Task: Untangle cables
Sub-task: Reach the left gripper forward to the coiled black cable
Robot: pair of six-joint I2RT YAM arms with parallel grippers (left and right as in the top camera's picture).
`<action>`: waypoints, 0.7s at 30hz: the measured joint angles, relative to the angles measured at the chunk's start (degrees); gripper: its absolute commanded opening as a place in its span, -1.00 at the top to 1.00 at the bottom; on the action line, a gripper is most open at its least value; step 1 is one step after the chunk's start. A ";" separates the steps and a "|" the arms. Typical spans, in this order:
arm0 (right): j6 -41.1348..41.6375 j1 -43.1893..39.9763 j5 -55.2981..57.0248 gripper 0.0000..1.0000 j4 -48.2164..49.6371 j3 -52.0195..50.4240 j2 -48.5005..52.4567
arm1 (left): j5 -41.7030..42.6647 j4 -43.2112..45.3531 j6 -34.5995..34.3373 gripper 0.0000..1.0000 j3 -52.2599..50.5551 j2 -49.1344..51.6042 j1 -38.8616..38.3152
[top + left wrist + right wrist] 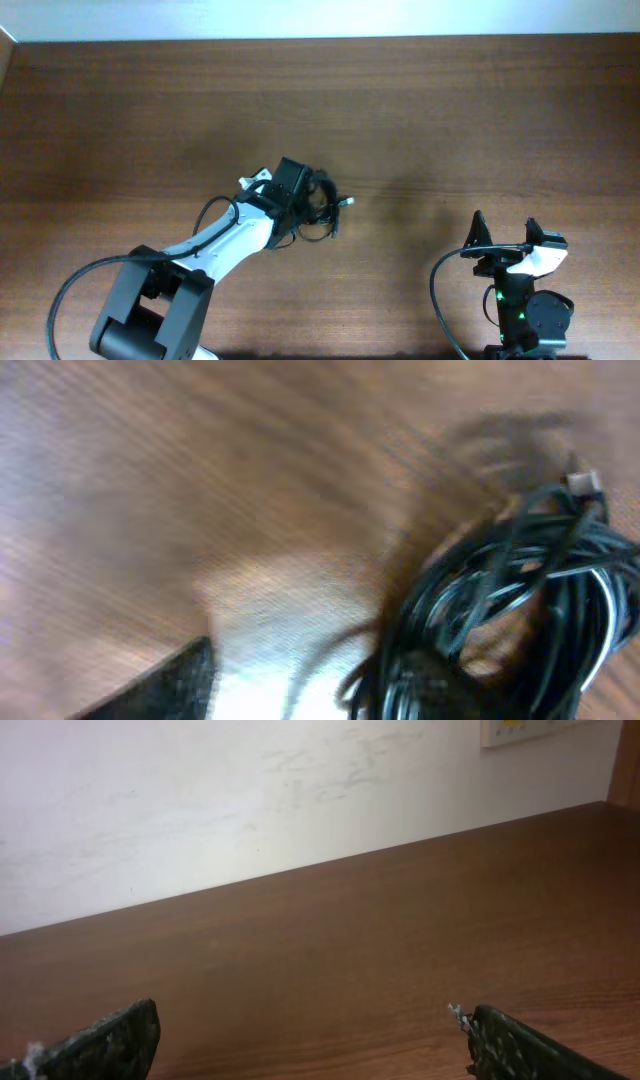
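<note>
The cables [322, 208] lie as one knotted bundle near the middle of the counter [120, 120], none of them separated yet, so the step in hand looks like the opening grasp. The left tool [300, 192] sits at the bundle's left edge, right up against the loops or over them. The overhead view does not settle whether it touches them.

From the left wrist, the picture is blurred. The cables [520, 610] fill the right side as overlapping black loops with a small pale plug [585, 482] sticking out at the far end. Both fingers show, one at the lower left and apart from the bundle, the other at the bottom over the cables. This tool is partly open, but I cannot tell whether it holds a strand.

The right tool [505, 235] hangs at the near right, well apart from the cables. Its fingers [110, 1040] are spread wide and hold nothing, with bare counter and a pale wall [250, 800] ahead.

The next move probably calls for the left tool to pinch a single outer loop or the plug end, not the whole knot. The right tool would then come across to pin the rest down.
</note>
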 measured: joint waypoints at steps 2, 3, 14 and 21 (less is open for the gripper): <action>-0.02 0.00 0.00 -0.97 0.02 0.00 0.00 | 1.55 2.43 3.63 -0.44 -0.07 0.00 0.00; 0.02 0.00 0.00 -0.97 0.02 0.00 0.00 | 2.40 2.58 5.51 -0.41 -0.07 0.00 0.00; -0.02 0.00 0.00 -0.97 0.02 0.00 0.00 | 9.01 10.78 2.56 0.07 -0.07 -4.92 -0.17; -0.02 0.00 0.00 -0.97 0.00 0.00 0.00 | 10.23 3.54 -19.26 0.23 -0.07 -2.64 -3.74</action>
